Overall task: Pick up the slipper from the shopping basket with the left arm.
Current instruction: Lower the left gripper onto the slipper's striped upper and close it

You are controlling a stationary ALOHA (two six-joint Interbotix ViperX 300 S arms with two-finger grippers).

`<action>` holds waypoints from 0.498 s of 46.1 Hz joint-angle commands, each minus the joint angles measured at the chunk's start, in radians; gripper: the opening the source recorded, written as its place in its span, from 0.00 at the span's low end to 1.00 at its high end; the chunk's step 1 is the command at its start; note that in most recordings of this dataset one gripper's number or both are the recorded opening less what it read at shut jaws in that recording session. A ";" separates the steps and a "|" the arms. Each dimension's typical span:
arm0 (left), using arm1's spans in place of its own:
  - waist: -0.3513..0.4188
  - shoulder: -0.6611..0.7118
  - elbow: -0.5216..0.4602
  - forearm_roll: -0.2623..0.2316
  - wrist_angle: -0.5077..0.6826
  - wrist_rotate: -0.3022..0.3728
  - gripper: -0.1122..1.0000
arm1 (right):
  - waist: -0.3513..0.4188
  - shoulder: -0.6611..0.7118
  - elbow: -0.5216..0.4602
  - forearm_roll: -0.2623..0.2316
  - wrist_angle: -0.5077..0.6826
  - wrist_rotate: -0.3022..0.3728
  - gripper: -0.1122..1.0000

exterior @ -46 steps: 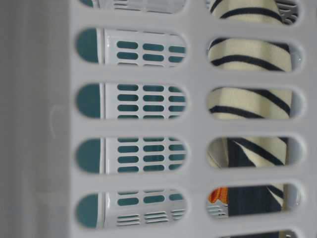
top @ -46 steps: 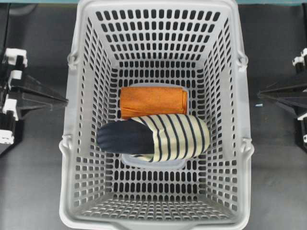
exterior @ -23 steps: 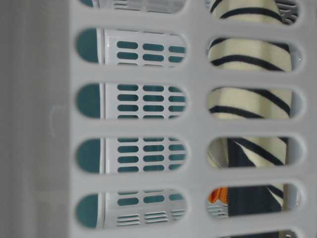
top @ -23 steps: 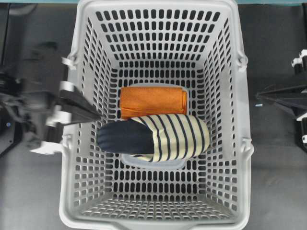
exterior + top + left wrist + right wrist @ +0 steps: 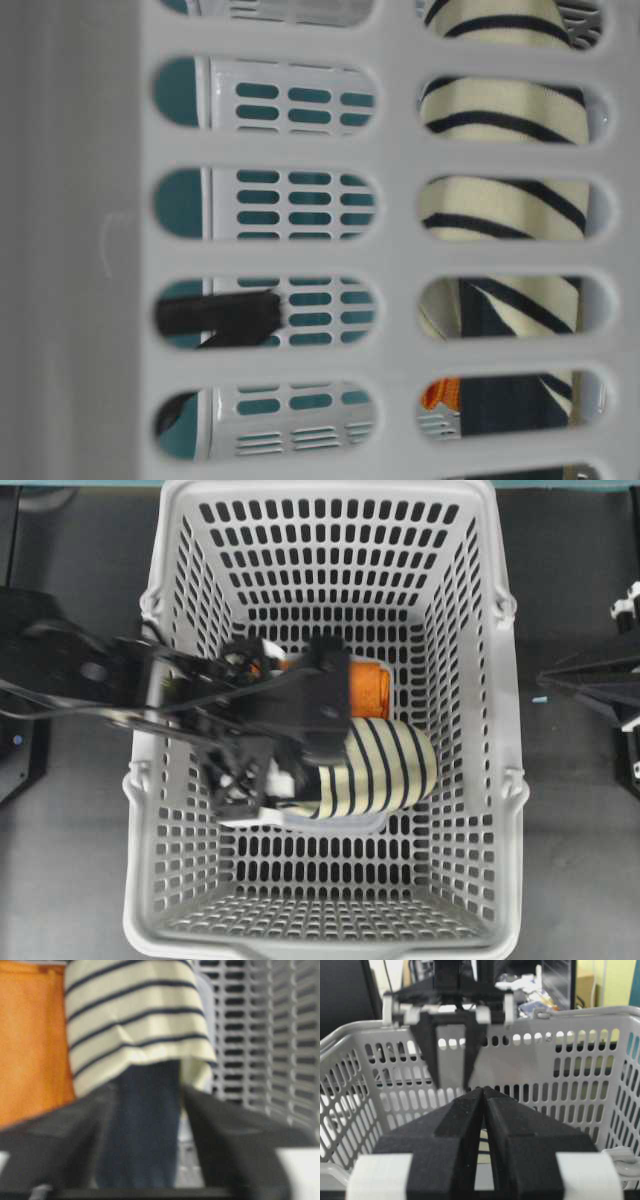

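Two arms in view overhead: the left arm (image 5: 120,675) reaches in from the left edge of the frame over the basket (image 5: 160,780) wall, its pincer (image 5: 250,770) down inside at centre-left, covering the navy heel end of the slipper (image 5: 385,765). Slipper lies on the basket floor at frame centre, striped toe end pointing right, with the orange cloth (image 5: 368,688) just above it in the picture and partly hidden by the arm. Left wrist view, blurred: both black fingers (image 5: 65,1135) stand apart at the bottom of the frame, one on each side of the slipper's (image 5: 140,1025) navy insole, so the jaws are spread about as wide as the heel; whether they touch the fabric I cannot tell. Cloth (image 5: 30,1040) fills the left of that frame, slotted basket wall (image 5: 265,1035) the right. Table-level view: through the basket (image 5: 400,260) slots a black part of the left arm (image 5: 220,315) shows at lower left, and the slipper (image 5: 500,210) at right. Right pincer (image 5: 570,683) sits at the right edge of the overhead frame, outside the basket over the dark desk (image 5: 580,860); in the right wrist view its fingertips (image 5: 483,1092) are pressed together with nothing between them, facing the basket (image 5: 560,1075).
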 commanded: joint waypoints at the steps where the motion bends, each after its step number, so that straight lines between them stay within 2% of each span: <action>1: -0.003 0.052 -0.075 0.003 0.051 0.006 0.70 | 0.000 0.005 -0.008 0.005 -0.006 0.002 0.10; 5: -0.002 0.106 -0.107 0.003 0.067 0.009 0.88 | 0.000 0.003 -0.008 0.003 -0.006 0.002 0.10; 7: -0.002 0.126 -0.117 0.003 0.067 0.006 0.91 | 0.000 0.005 -0.008 0.003 -0.006 0.002 0.10; 23: -0.005 0.239 -0.132 0.003 0.021 0.000 0.91 | 0.000 0.005 -0.006 0.003 -0.006 0.002 0.10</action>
